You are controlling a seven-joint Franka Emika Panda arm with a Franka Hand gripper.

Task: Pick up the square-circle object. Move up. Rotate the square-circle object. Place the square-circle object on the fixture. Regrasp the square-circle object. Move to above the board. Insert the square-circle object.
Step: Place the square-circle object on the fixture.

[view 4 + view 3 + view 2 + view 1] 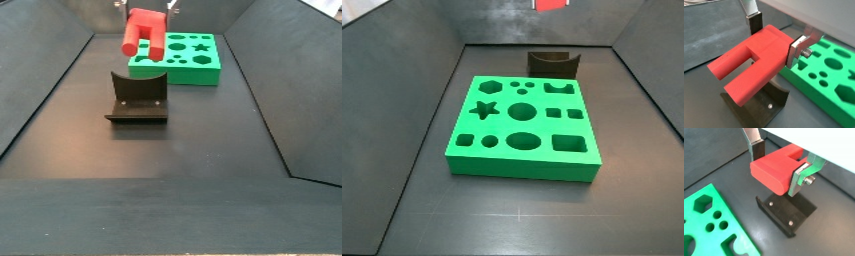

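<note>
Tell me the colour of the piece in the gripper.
Bright red peg, clearest in a wrist view, held in the gripper.

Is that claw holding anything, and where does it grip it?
Yes. The gripper, above the fixture, holds the red piece by its thick block end, prongs free.

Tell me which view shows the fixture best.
A side view: the fixture shows whole, notch and base plate, with the gripper holding the square-circle object above it. The opposite side view shows the fixture small, behind the board. Both wrist views show the fixture partly covered by the red piece.
</note>
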